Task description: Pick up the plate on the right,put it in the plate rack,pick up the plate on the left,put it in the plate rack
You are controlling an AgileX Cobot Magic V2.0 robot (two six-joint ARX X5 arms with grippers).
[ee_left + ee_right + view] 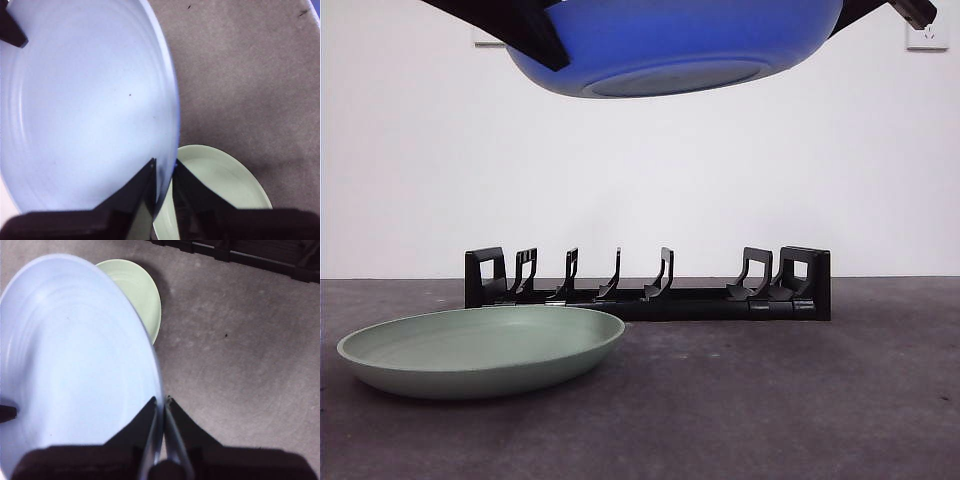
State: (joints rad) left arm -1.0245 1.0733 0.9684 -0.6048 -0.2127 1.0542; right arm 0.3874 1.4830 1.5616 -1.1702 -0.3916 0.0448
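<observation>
A blue plate (670, 45) hangs high above the table, held by both arms at opposite edges. My left gripper (164, 172) is shut on its rim, and my right gripper (163, 407) is shut on the rim across from it. In the front view a black jaw shows at each end of the blue plate. A pale green plate (480, 350) lies flat on the table, below and beside the blue one (215, 192) (137, 295). The plate rack (650, 290) stands behind it, long, low and black, with nothing between its prongs.
The table (800, 400) is dark grey and matte. A white wall with a socket (927, 35) stands behind the rack. An edge of the rack (250, 255) shows in the right wrist view.
</observation>
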